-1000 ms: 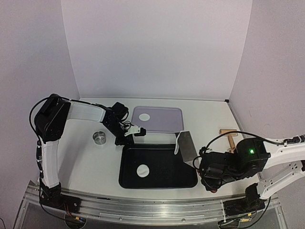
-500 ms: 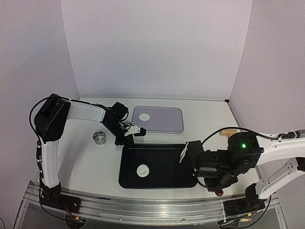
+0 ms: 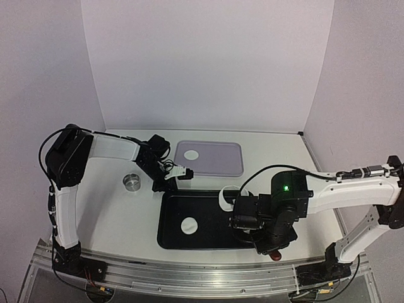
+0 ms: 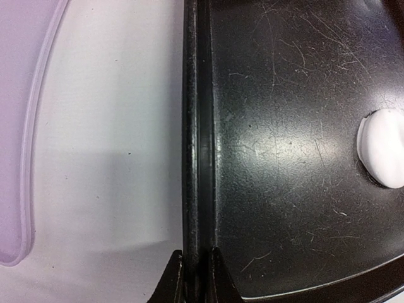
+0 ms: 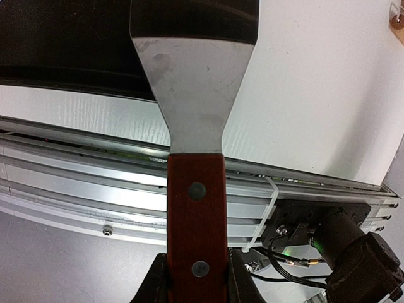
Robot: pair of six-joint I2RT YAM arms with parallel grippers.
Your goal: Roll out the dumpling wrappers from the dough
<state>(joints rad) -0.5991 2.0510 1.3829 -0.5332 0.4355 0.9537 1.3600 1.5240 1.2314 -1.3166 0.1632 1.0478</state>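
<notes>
Holding spatula: right hand, clenched on the red-brown wooden handle, one finger on each side. Two rivets show on the handle.
Blade: flat steel, points away from the hand and crosses the near rim of the black tray. The tip is out of frame, so can't tell if it touches the tray floor.
Rail: aluminium extrusion under the handle, runs along the near edge of the surface.
Black tray: rectangular with a scratched floor, sits on the white surface at near-centre. The right arm hangs over its right end.
Near wrapper: white round disc lying flat on the black tray floor, left of middle. It is apart from the spatula and both hands.
White curved piece: at the black tray's far rim beside the right arm. Can't tell what it is.
Left hand: clamped on the black tray's far rim near the left corner, one finger outside and one inside.
Steel ring: small, on the surface left of the black tray and near the left arm's wrist. It touches nothing.
Purple tray: pale lilac with rounded corners, beyond the black tray and apart from it.
Far wrapper: white disc lying flat on the purple tray, toward its left end.
</notes>
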